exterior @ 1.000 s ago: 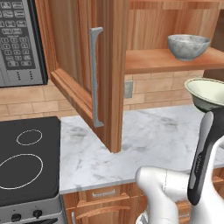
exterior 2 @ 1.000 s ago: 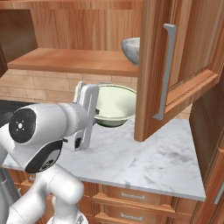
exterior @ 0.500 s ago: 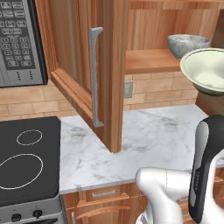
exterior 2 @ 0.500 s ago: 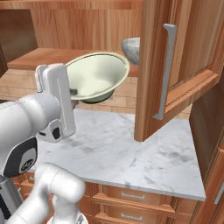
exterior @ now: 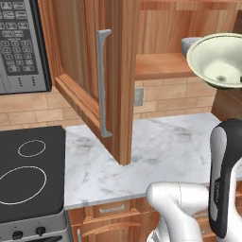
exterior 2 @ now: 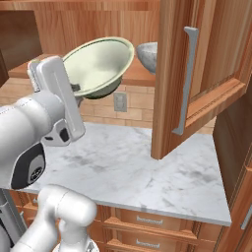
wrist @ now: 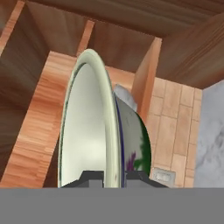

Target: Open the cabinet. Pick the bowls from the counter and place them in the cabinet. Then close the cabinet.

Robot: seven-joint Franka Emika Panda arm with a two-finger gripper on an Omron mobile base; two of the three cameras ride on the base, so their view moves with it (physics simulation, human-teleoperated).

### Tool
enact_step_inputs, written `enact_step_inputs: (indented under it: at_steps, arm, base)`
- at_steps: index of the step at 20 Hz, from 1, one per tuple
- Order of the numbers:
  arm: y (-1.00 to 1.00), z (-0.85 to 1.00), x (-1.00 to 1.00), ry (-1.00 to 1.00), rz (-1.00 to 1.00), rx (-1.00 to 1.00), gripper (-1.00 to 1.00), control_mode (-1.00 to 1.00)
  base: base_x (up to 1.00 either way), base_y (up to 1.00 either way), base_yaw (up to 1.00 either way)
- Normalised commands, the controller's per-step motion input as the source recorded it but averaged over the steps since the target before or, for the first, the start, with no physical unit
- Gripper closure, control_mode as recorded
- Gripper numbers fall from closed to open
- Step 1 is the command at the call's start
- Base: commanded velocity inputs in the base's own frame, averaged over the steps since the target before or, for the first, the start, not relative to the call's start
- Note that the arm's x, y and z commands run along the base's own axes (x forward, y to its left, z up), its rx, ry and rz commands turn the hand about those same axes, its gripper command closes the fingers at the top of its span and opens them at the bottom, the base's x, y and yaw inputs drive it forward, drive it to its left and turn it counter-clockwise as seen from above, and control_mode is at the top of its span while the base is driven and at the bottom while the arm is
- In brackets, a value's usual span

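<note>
My gripper (wrist: 114, 176) is shut on the rim of the cream-green bowl (wrist: 89, 131), which I hold tilted on edge in the air. That bowl (exterior 2: 101, 64) hangs at shelf height in front of the open cabinet (exterior 2: 172, 74), to the left of its swung-out door; my gripper (exterior 2: 75, 90) grips its lower left rim. The bowl (exterior: 220, 59) is also at the right edge of the left base view. The grey-white speckled bowl (exterior 2: 146, 53) sits inside on the cabinet shelf (exterior: 160, 66), partly hidden behind the held bowl and the door. The marble counter (exterior 2: 128, 167) lies below.
The open door with its silver bar handle (exterior: 104, 82) juts out over the counter. A black stove top (exterior: 28, 175) and a grey microwave (exterior: 21, 47) are to the left. A wall outlet (exterior 2: 120, 102) sits under the shelf. Drawers (exterior 2: 147, 219) line the counter front.
My gripper has lifted the cream-green bowl from just above the counter up to shelf height, tilting it more on edge. The grey-white bowl and the door have not moved.
</note>
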Motion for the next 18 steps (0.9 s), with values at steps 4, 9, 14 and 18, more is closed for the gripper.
enact_step_inputs:
  at_steps: [4,9,14,18]
  arm:
    - [0.13,0.61,0.00,0.16,0.08,-0.08,1.00,-1.00]
    - [0.19,0.23,0.00,0.06,0.11,-0.03,1.00,-1.00]
    - [0.18,-0.02,0.00,0.00,0.09,0.02,1.00,-1.00]
    - [0.18,-0.19,0.00,0.00,0.09,0.10,1.00,-1.00]
  base:
    - [0.00,0.00,0.00]
    - [0.00,0.00,0.00]
    - [0.00,0.00,0.00]
    - [0.00,0.00,0.00]
